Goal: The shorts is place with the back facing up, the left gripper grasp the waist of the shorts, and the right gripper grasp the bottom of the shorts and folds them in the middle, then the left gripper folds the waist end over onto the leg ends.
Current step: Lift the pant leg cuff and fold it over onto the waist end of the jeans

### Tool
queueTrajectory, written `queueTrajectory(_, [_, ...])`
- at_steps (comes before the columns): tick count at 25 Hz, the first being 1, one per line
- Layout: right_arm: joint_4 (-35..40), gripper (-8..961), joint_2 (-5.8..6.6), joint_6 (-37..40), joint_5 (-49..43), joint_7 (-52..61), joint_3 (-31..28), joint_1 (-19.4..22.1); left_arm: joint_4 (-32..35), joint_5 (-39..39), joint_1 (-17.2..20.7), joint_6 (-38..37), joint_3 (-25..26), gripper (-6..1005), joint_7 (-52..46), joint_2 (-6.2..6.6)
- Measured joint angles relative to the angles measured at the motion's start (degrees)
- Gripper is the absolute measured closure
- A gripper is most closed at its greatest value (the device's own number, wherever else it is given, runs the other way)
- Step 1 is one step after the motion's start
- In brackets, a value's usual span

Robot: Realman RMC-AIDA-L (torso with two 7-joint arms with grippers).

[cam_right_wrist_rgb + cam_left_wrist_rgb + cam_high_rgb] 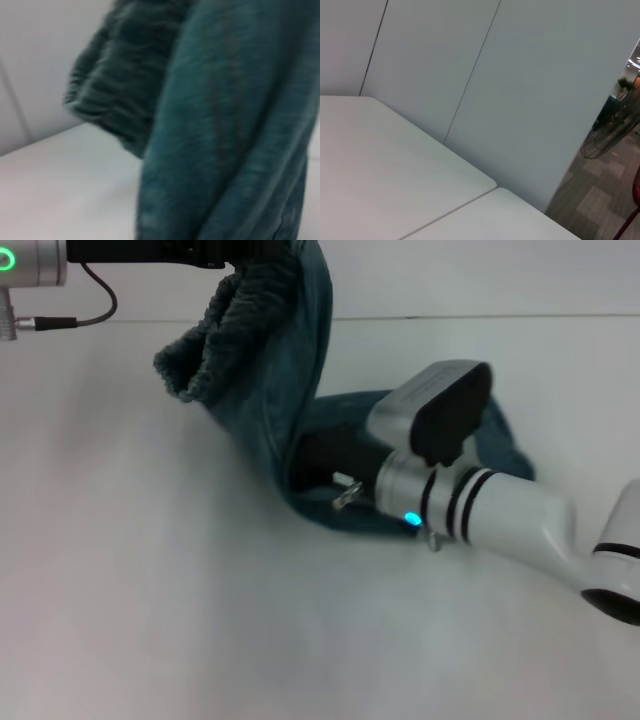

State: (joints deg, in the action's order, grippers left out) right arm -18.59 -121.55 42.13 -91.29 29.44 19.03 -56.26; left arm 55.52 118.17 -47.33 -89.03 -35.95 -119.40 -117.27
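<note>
Nearest, the right gripper (pixel 318 472) with its white-and-silver wrist moves low above the pale surface (pixel 150 590), its jaws buried in soft, limp blue-green denim shorts (pixel 290 390); whether they grip, I cannot tell. Farther back, the black left gripper (pixel 235 255) lifts the ruched waist (pixel 205 350), jaws unseen. Floppy cloth: hold the thick band.

Office-like room, white tables (pixel 380 170), grey partition panels (pixel 520 90), carpet-tile floor (pixel 605 185)
</note>
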Motion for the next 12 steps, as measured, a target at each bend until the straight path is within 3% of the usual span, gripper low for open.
queueTrajectory(7, [-3.71,955,0.00,-3.90,-19.58,0.75,-13.33,-0.07,0.00,-0.04,0.50,-0.01,0.00,898,0.18,0.03])
queueTrajectory(12, [-4.33,955,0.32,-5.56,-29.63,4.73,-16.41,0.03,-0.94,-0.06,1.05,0.06,0.00,899,0.61,0.16])
